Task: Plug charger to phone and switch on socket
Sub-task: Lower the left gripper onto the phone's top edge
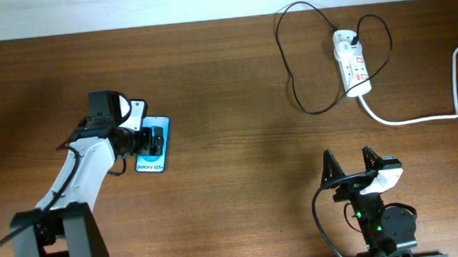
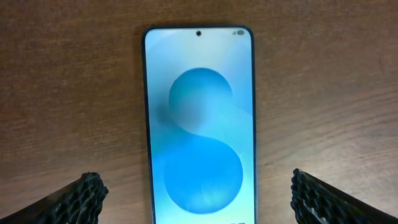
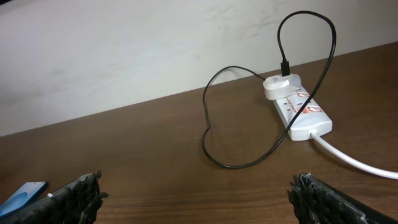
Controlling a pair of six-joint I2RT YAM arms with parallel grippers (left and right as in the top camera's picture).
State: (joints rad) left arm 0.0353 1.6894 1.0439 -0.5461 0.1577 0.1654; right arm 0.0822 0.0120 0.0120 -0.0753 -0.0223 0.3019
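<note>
The left arm rises from its base at the near left edge of the tabletop point(image 1: 226, 89) and bends forward, its wrist turned down over the phone point(image 1: 153, 162). The left fingers point(image 2: 84, 198) are spread wide and grip nothing. In the left wrist view one finger stands on each side of the phone point(image 2: 199, 124), both clear of its edges, with the screen facing up between them. The phone lies flat on the left half of the tabletop, well apart from the socket point(image 1: 351, 61). The right arm sits low at the near right edge. Its right fingers point(image 1: 331, 168) point towards the far side, also spread wide and empty, aimed at the socket point(image 3: 298, 107) but well short of it. The socket lies near the far right corner, and a thick white cord point(image 1: 420, 119) runs off from its near end to the right. The charger point(image 1: 281, 49) lies in loose loops around it; one end goes into a small white adapter point(image 3: 281, 85) plugged into the strip's far end, and I cannot pick out its free tip. On the phone's near end dark lettering reads "Galaxy S25+" — seen from overhead. The socket has red markings on its face, too small to read.
</note>
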